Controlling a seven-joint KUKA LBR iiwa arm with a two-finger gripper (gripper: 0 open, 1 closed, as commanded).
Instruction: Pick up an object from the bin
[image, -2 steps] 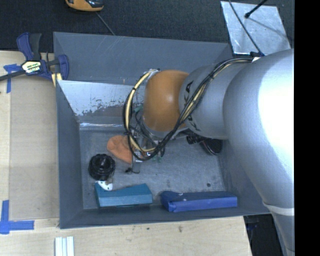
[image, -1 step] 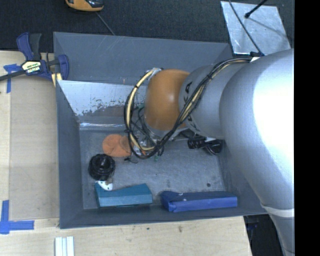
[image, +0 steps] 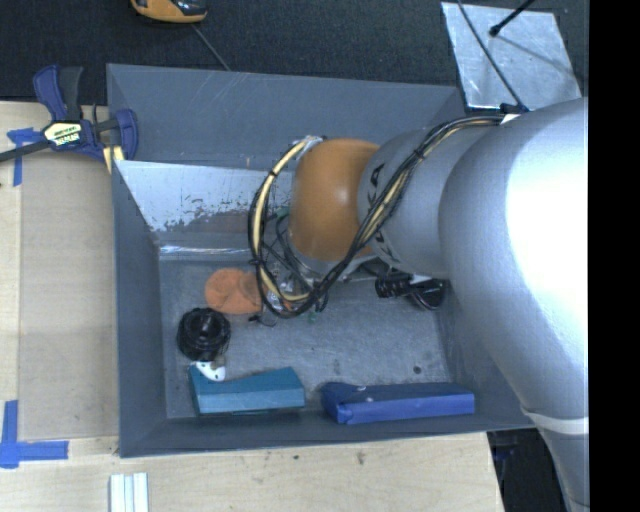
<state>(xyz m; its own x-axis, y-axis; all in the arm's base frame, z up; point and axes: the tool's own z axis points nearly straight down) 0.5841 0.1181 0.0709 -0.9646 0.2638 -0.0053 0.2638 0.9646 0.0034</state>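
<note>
The claw (image: 284, 292) is down near the floor of the grey metal bin (image: 138, 330), in the left half and about midway between the far and near walls. It sits under the arm's rounded orange cover (image: 328, 198) and a loop of black and yellow cables (image: 268, 215), which hide its tip. Whether the claw is apart or together cannot be told, and nothing can be seen clamped in it.

Just to its left lies a flat orange-brown round pad (image: 230, 290), the thing closest to the claw. Its right edge runs in under the cables, so it is unclear whether the two touch. Nearer and a little further left stands a black round knob-like thing (image: 203, 333), close to the pad but apart from it.

Against the near wall lies a light-blue rectangular block (image: 250, 390), with a small white piece (image: 210, 372) at its left end, just below the knob. To the right of the block, along the same wall, lies a long dark-blue flat bar (image: 400, 403), its left end near the block's right end.

On the claw's right, partly under the silver arm (image: 500, 230), lies a small black shiny thing (image: 412, 289) whose kind is not clear.
</note>
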